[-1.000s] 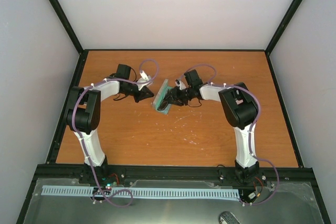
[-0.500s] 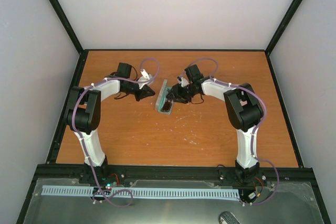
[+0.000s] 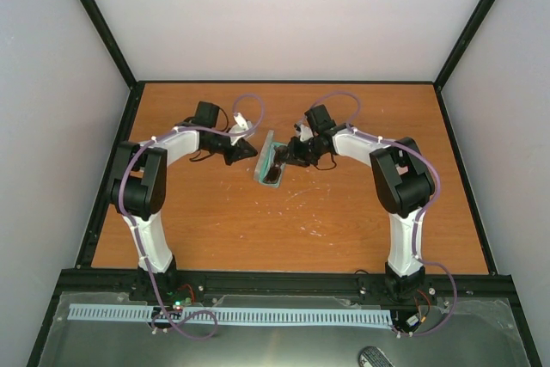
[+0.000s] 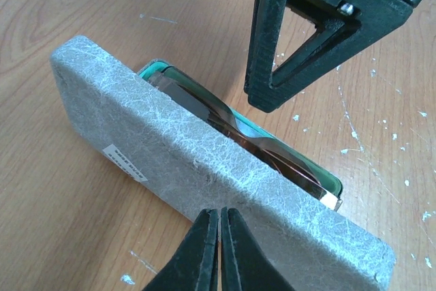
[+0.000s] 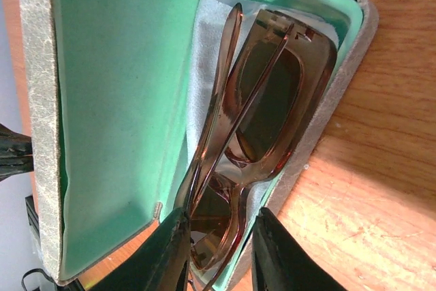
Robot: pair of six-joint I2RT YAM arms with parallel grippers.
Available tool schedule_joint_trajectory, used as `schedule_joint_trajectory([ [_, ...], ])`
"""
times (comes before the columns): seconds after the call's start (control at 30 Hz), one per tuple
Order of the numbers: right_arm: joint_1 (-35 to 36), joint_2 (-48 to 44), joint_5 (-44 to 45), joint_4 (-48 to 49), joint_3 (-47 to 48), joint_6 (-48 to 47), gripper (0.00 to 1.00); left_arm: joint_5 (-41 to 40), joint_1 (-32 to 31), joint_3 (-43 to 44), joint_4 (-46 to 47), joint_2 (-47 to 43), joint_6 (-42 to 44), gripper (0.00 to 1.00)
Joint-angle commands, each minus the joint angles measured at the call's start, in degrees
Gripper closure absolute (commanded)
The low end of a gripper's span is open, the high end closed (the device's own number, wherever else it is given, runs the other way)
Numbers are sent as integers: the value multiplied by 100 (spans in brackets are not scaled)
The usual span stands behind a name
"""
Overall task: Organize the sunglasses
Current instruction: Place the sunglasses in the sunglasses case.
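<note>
Left jaws clenched by raised case lid (image 4: 204,168); right jaws straddle sunglasses (image 5: 272,100), grip unclear.

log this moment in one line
case open, lid raised | sunglasses inside on cloth | left pincer shut behind lid | right pincer straddling sunglasses end

Pale walls (image 3: 292,15) — scuffed, seemingly wooden table (image 3: 215,229).

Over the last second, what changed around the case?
The right gripper rose slightly, still at the grey case. The sunglasses now lie inside, its jaws straddling one end, grip unclear. The left gripper edged slightly toward the case. Unchanged: left jaws shut behind the case, which is open and roughly in place.
</note>
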Motion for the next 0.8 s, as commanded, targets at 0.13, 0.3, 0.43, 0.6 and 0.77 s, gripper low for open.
schedule_joint_trajectory([
  [0.13, -20, 232, -233, 581, -102, 211, 76, 206, -149, 309, -31, 200, -143, 96],
  [0.3, -7, 443, -321, 643, -41, 218, 76, 206, -173, 350, -47, 240, -173, 96],
  [0.43, 4, 551, -349, 717, -61, 221, 76, 202, -195, 359, -43, 254, -178, 96],
  [0.6, 6, 362, -338, 819, -210, 214, 75, 198, -234, 421, -48, 296, -194, 96],
  [0.77, -97, -433, -78, 754, -589, 123, 72, 165, -252, 476, -96, 323, -170, 96],
])
